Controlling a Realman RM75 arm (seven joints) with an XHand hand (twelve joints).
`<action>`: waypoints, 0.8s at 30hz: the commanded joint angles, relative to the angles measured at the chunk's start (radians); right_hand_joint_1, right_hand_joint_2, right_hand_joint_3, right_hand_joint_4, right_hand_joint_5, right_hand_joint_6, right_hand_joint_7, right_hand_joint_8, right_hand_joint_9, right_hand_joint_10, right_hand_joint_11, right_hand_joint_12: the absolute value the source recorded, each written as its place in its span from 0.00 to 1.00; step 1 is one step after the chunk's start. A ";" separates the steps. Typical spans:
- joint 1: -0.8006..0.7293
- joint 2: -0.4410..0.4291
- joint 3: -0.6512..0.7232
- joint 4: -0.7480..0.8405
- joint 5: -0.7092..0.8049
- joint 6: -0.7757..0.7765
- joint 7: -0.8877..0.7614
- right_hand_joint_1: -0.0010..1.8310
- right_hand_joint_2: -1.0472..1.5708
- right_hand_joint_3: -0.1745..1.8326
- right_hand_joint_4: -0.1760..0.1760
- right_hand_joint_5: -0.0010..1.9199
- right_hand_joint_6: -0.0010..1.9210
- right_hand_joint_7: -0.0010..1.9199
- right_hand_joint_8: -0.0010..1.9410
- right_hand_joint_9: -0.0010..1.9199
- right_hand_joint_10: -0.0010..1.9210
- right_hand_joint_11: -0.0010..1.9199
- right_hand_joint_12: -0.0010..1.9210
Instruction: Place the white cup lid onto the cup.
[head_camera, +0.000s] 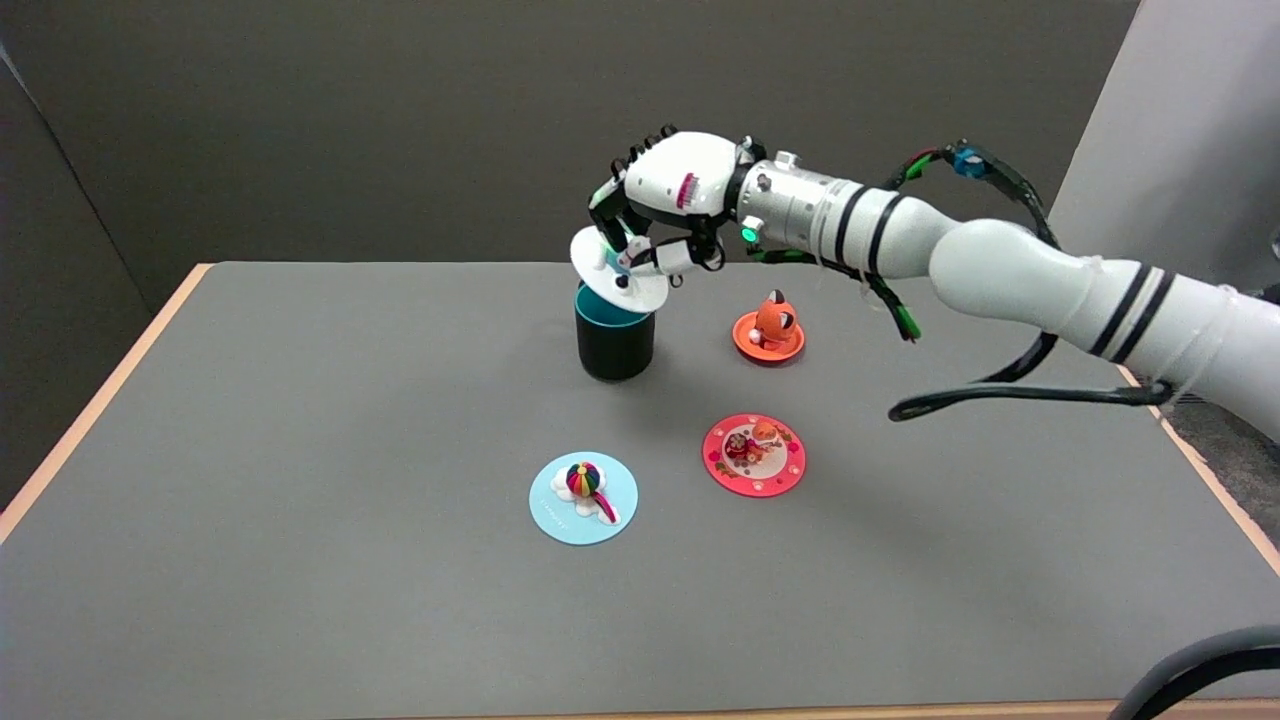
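A black cup (614, 345) with a teal inside stands upright near the table's far middle. Just above its rim, tilted, hangs the white cup lid (600, 268). My right hand (660, 205) holds the lid from above, pinching the small figure on top of it between thumb and fingers. The lid's lower edge is at or just over the cup's rim; whether it touches I cannot tell. The right arm reaches in from the right across the table.
Three other lids lie on the grey table (300, 450): an orange one with a fox figure (768, 331) right of the cup, a red one (753, 454) nearer, and a light blue one with a rainbow ball (583, 496) in front. A black cable (1020, 395) hangs under the arm.
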 joint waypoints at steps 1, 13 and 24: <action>0.194 -0.090 -0.167 0.141 -0.025 -0.073 -0.005 0.62 0.84 0.18 0.59 0.39 0.69 0.38 0.76 0.35 0.55 0.25 0.63; 0.270 -0.144 -0.257 0.223 -0.022 -0.132 -0.006 0.62 0.85 0.18 0.58 0.39 0.70 0.37 0.77 0.33 0.58 0.23 0.66; 0.309 -0.189 -0.296 0.276 -0.016 -0.160 -0.006 0.62 0.85 0.18 0.56 0.38 0.70 0.37 0.78 0.33 0.59 0.23 0.66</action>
